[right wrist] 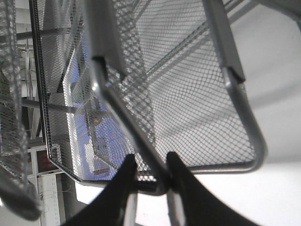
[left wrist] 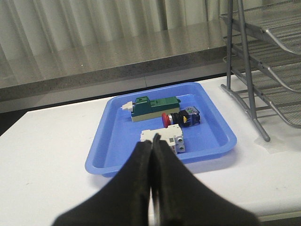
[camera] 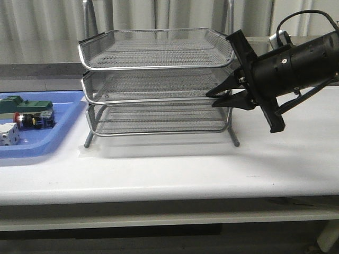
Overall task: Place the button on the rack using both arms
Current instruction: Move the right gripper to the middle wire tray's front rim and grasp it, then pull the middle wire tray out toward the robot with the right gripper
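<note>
- Your right gripper (right wrist: 151, 175) has its jaws closing on the rack (camera: 159, 79) frame at the rack's right side.
- Your left gripper (left wrist: 151, 155) has its jaws together, empty.
- The button (left wrist: 179, 118) lies in the blue tray (left wrist: 113, 150), at the desk's left edge.

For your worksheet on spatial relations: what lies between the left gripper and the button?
In the left wrist view, the white cube sits in the blue tray between the left gripper and the button.

We see a shiny silver rack (camera: 156, 79) with a tiny criss-cross mesh. The button (left wrist: 180, 119) has a red top with black, blue and yellow bits. It sits in a blue tray (left wrist: 214, 141) beside a green block (left wrist: 155, 107) and a white cube (left wrist: 164, 140).
</note>
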{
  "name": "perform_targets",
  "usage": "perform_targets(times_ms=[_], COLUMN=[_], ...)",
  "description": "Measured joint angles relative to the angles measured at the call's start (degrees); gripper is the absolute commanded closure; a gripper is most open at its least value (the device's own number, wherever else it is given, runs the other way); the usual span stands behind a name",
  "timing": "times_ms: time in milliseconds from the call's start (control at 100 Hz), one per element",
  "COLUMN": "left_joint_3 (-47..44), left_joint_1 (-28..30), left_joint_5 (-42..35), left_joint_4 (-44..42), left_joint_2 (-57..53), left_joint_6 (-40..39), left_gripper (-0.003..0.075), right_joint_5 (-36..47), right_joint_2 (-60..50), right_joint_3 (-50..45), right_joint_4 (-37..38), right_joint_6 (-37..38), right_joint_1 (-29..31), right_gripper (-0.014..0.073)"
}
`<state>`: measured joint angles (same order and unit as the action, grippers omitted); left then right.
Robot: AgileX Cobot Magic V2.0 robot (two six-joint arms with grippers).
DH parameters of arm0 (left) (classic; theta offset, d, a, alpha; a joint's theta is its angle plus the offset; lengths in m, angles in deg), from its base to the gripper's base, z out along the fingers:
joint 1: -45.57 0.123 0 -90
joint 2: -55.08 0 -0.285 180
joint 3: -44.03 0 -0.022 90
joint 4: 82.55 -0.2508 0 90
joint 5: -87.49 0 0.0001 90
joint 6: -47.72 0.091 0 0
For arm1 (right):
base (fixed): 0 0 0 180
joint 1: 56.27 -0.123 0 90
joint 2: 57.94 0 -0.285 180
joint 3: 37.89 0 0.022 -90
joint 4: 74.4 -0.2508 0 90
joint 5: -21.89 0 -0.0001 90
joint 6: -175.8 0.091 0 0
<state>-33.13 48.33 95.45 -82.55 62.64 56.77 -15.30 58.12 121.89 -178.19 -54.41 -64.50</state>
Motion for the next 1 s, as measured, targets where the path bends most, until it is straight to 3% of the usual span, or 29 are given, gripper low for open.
perform_targets(times_ms=[1000], left_joint_3=[0.0], left_joint_1=[0.0], left_joint_5=[0.0], left_joint_4=[0.0], left_joint_2=[0.0], left_joint_6=[0.0], left_gripper=[0.0741], right_joint_5=[-6.66], right_joint_2=[-0.24], right_joint_3=[-6.8], right_joint_4=[-1.71], right_joint_6=[0.4], right_joint_1=[0.61], right_gripper=[0.0594])
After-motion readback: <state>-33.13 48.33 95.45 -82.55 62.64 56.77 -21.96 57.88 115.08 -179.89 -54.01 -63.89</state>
